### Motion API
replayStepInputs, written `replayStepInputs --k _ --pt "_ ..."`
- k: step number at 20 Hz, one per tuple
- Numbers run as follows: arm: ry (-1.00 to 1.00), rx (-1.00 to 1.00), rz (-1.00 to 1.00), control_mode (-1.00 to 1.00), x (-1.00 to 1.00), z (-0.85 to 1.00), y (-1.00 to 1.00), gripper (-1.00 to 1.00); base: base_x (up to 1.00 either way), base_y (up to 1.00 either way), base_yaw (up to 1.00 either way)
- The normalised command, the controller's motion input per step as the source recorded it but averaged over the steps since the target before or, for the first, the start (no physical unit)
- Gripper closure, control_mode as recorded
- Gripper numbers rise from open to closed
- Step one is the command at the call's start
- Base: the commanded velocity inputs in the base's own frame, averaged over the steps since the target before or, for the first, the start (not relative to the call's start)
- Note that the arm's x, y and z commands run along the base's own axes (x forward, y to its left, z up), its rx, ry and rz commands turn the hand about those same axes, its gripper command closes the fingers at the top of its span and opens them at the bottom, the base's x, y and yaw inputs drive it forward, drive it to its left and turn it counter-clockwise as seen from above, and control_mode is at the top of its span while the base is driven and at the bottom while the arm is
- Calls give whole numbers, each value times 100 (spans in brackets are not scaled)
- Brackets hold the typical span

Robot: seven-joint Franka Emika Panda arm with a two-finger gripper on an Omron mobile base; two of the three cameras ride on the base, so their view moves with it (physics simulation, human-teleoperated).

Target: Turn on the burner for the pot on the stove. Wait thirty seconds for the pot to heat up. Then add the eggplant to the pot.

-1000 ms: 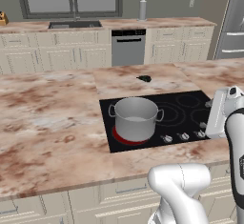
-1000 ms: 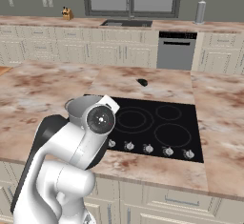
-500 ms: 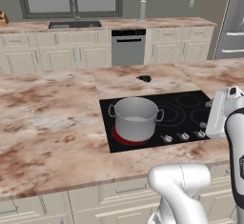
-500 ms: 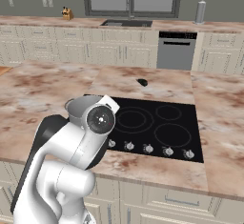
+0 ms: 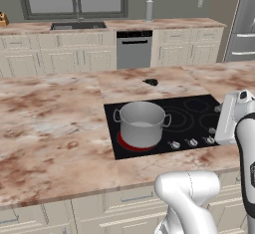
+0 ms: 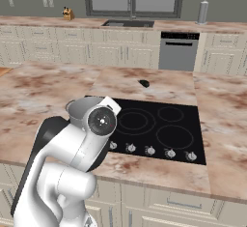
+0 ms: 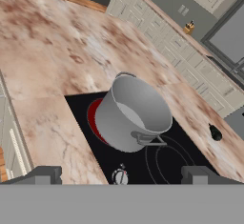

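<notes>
**kettle_fan:** so where's this at? The burner (image 5: 133, 142) glows red under the pot (image 5: 142, 124), left-center of the stove (image 5: 194, 109) in the left base view. I'd guess it's in the thirty-second wait.

**panda_tinkerer:** That's my read too. The gripper (image 7: 121, 175) sits at the bottom of the hand view with its jaws spread wide, nothing between them, looking down over a knob (image 7: 119, 176) and the pot's near handle (image 7: 148, 139). The eggplant (image 5: 151, 82) lies on the counter (image 5: 60, 123) just past the stove's far edge, above the pot in the frame, well apart from the hand.

**kettle_fan:** any tips for doing the wait properly?

**panda_tinkerer:** Mostly don't touch anything. Hold clear of the knobs so the burner doesn't get bumped off. When it's time, I'd swing around or high over the pot, not across its rim, and come down on the eggplant's middle; it's small and rounded, so it could roll.
</notes>
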Motion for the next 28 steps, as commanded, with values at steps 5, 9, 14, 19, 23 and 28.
replayStepInputs --k 5,9,14,19,23,28 --pt "0 0 0 -100 0 0 0 -100 0 0 0" --pt "0 0 0 -100 0 0 0 -100 0 0 0" --pt "0 0 0 -100 0 0 0 -100 0 0 0" --pt "0 0 0 -100 0 0 0 -100 0 0 0" --pt "0 0 0 -100 0 0 0 -100 0 0 0" --pt "0 0 0 -100 0 0 0 -100 0 0 0"
